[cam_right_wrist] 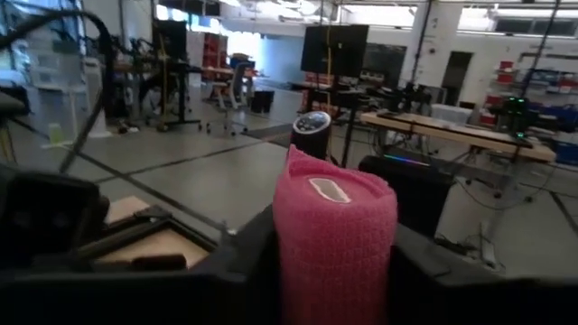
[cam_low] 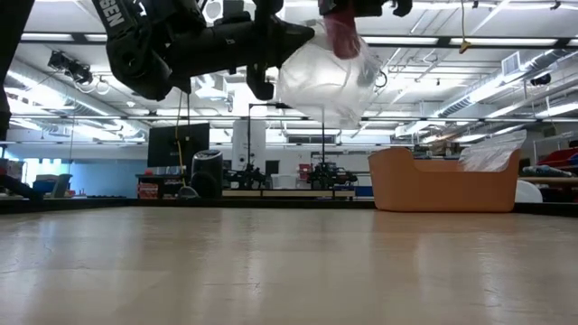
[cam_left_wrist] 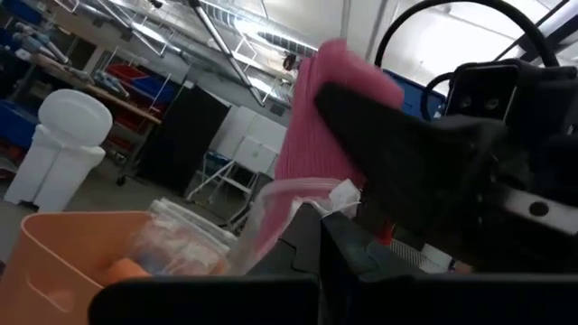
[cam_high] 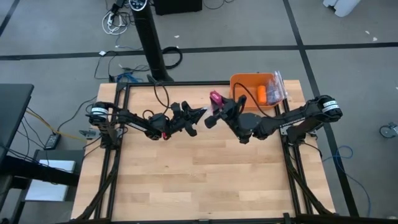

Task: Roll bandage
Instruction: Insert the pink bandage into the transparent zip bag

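The bandage is a stubby magenta-pink roll, held high over the table's far middle with my right gripper around it. A clear crinkly plastic bag hangs just below and beside the roll. My left gripper comes from the table's left and is shut on the bag. In the left wrist view the roll stands just past the bag's mouth. Whether its lower end is still inside the bag, I cannot tell. My left gripper holds the clear bag by its mouth edge, coming about level from the table's left. The fingers themselves hide the place of contact. The bag hangs slack in the air, clear of the table. My right gripper pinches the roll's curved sides between its two fingers, one on each side. The fingers come level from the table's right. The roll stands upright, its flat end with the core up, lifted clear of the table.
An orange bin stands at the table's far right corner, holding a small orange roll and more clear plastic. The wooden tabletop in front of both arms is bare.
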Robot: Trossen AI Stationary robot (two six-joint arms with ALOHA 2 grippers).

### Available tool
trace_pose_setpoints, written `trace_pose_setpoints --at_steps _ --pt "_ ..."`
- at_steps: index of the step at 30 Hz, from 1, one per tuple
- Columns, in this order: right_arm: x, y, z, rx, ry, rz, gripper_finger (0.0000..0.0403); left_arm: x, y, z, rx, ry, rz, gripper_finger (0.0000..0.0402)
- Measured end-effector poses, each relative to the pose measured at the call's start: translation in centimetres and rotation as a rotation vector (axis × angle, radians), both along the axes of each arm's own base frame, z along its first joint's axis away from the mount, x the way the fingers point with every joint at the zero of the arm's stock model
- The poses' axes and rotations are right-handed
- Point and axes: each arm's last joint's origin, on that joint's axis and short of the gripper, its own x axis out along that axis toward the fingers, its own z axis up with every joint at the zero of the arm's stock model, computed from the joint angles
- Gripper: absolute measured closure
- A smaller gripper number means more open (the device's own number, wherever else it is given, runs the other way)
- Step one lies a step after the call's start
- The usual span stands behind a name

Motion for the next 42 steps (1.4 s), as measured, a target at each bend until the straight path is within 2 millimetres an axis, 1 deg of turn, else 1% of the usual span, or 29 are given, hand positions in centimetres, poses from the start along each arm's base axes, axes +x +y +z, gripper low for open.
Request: trace_pose_setpoints --at_steps 3,5,7,9,12,16,22,25,28,30,32,34,38,42 --pt "-0.1 0.4 -0.2 -0.003 0.025 -0.006 0.0194 0.0 0.0 0.0 0.006 0.000 0.002 0.0401" --pt "-0.2 0.8 -0.3 -0.004 0.033 -0.009 0.0156 0.0 0.0 0.0 0.010 0.000 0.004 0.0401" --pt "-0.3 1.1 -0.3 -0.009 0.047 -0.035 0.0132 0.0 0.0 0.1 0.028 0.005 0.002 0.0401" --pt "-0.5 1.4 -0.3 -0.022 0.076 -0.066 0.0123 0.0 0.0 0.1 0.033 0.004 -0.003 0.0401" --pt "-0.8 2.0 -0.2 -0.044 0.124 -0.113 0.0124 -0.1 -0.1 0.3 0.045 -0.001 -0.019 0.0401" --pt "-1.6 3.1 0.3 -0.063 0.161 -0.127 0.0133 -0.1 -0.2 0.3 0.063 -0.001 -0.042 0.0401" --pt "-4.1 5.4 2.3 -0.059 0.124 -0.025 0.0150 -0.6 0.2 0.5 0.082 -0.001 -0.050 0.0401" --pt "-5.0 5.9 2.7 -0.053 0.123 0.006 0.0165 -1.0 0.4 0.7 0.075 -0.012 -0.074 0.0401" --pt "-5.7 5.8 2.0 -0.036 0.129 0.049 0.0181 -1.2 0.3 0.6 0.076 -0.009 -0.096 0.0401" --pt "-6.2 5.6 1.3 0.001 0.124 0.123 0.0191 -1.6 0.3 0.6 0.070 -0.008 -0.107 0.0401" --pt "-6.9 5.1 0.7 0.071 0.107 0.206 0.0198 -2.4 0.7 0.2 0.063 0.006 -0.096 0.0401" --pt "-7.5 4.6 0.2 0.132 0.097 0.242 0.0201 -3.3 1.3 -0.1 0.035 0.011 -0.087 0.0401" --pt "-8.7 4.0 -0.5 0.176 0.118 0.254 0.0198 -5.2 2.3 0.0 0.005 0.003 -0.060 0.0401" --pt "-8.9 3.6 -0.9 0.220 0.129 0.344 0.0195 -6.5 2.7 0.1 -0.030 -0.015 -0.093 0.0401"
